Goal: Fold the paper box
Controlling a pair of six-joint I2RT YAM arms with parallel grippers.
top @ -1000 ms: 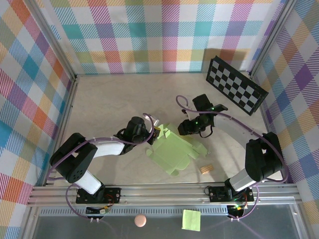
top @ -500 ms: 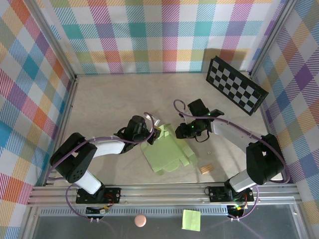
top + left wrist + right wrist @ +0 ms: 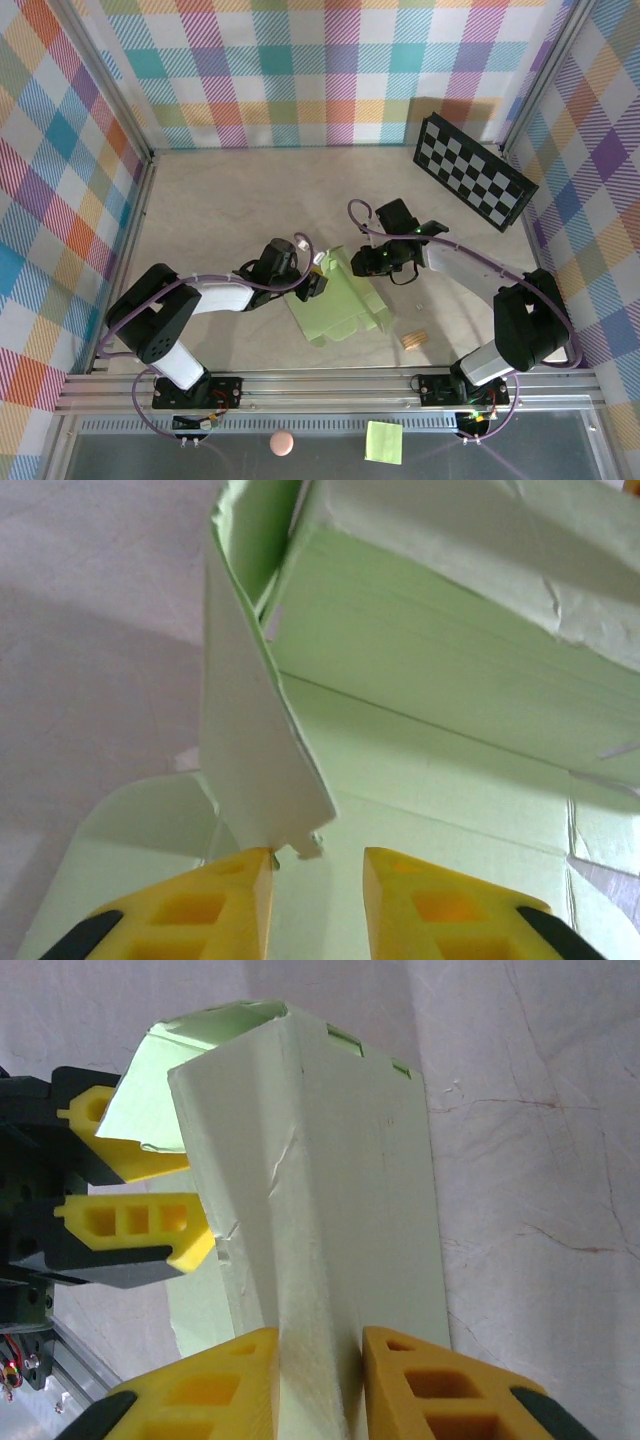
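Pinching a raised panel of the paper box (image 3: 340,305) between its yellow fingers (image 3: 230,1385), the right pincer (image 3: 320,1352) is gripping the card from the far right side, apparently to prop that wall upright along its crease while the other side is being worked. The left pincer (image 3: 318,868) is hanging at the box's left edge with its jaws parted and clamping nothing. The notched tip of a loose flap (image 3: 255,750) is resting just against one finger, which suggests the pincer is lining up on that flap rather than holding it.

The box is lying near the middle of the counter (image 3: 220,200), between the two pincers, and is only partly folded. A flat base sheet is sitting on the surface, one long side is turned up, and a rounded tab (image 3: 130,815) is lying flat at the near left.

The card is thin, matt and pale lime green. It is creasing lightly where it bends, and small cut slots (image 3: 342,1036) are showing along the top of the raised wall. Such a thin sheet is likely to buckle under a hard squeeze. The counter is looking pale and stone-like, with faint veins. The fingers are moulded yellow plastic with hollow cells.
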